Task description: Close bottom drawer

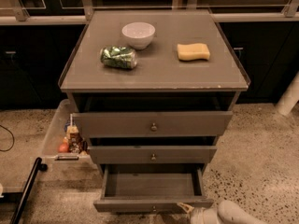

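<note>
A speckled stone-like floor spreads around a grey three-drawer cabinet seen from above and in front, with dark cupboard fronts running along the wall behind it and a pale metal rail above them. The cabinet's flat top reaches almost to that back wall, and its front edge overhangs the drawers. All three drawers stand out from the body in steps: the top drawer a little, the middle drawer slightly further, and the bottom drawer pulled out furthest, its bare inside open to view and its narrow front panel close to the lower edge of the picture. Open floor lies to the right of the cabinet, up to a pale post at the far right. On the left a clear plastic bin sits just beside the cabinet, holding small bottles and a red item, and a black bar slants across the floor near it. On the cabinet top rest a white bowl towards the back, a crumpled green can just in front and left of it, and a yellow sponge well apart on the right. The pale gripper sits at the bottom right, at the right end of the bottom drawer's front panel; its fingers are spread well apart.
</note>
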Robot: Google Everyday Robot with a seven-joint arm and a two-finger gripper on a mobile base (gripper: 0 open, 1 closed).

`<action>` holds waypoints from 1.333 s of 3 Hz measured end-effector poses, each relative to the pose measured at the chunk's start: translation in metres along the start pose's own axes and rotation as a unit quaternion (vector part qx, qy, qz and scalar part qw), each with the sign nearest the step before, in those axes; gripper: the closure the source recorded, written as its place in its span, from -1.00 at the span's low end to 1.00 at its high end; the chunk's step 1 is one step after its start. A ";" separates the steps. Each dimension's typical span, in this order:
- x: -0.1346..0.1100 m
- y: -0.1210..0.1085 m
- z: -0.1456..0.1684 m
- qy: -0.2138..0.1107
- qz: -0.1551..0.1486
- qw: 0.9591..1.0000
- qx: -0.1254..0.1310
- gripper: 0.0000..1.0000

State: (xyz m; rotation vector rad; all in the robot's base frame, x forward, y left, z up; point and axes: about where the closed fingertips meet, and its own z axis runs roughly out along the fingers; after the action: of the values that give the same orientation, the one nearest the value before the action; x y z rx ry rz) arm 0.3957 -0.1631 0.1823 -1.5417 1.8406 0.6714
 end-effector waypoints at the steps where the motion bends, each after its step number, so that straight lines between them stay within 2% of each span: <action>1: -0.015 -0.030 0.001 -0.017 -0.031 0.999 0.014 -0.15; 2: -0.019 -0.082 0.012 -0.015 -0.050 0.999 0.010 0.32; 3: -0.019 -0.093 0.016 -0.012 -0.051 0.999 0.010 0.79; 4: -0.016 -0.098 0.015 -0.010 -0.050 0.999 0.015 1.00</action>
State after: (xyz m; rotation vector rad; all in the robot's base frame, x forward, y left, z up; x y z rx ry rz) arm 0.4964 -0.1598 0.1854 -1.5898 1.7388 0.6080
